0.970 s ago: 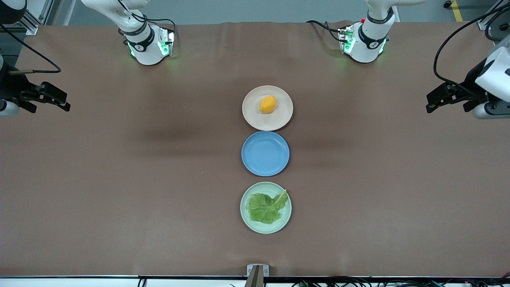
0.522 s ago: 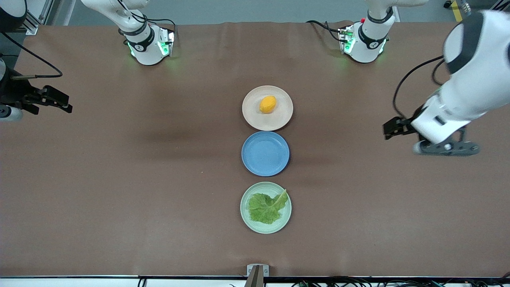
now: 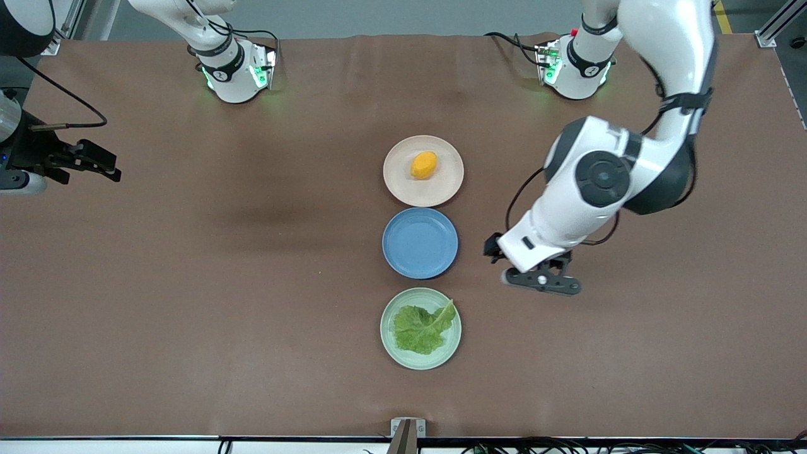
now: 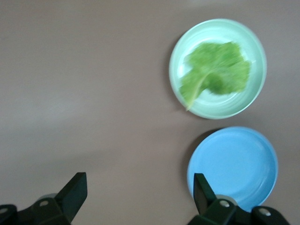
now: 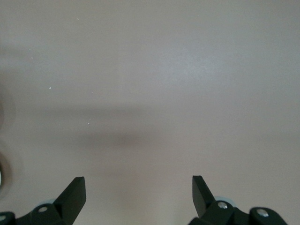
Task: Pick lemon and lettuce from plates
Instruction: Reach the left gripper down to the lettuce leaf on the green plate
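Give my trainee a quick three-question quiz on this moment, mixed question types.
1. True or false: the lemon lies on the blue plate.
2. Which item sits nearest the front camera? A) lemon B) lettuce C) blue plate
3. Fill in: the left tool hangs open over bare table beside the ____ plate.

Key:
1. False; it lies on the beige-pink plate.
2. B; it lies on the mint green plate.
3. Blue. The right tool, also open, waits at the right arm's end of the table.
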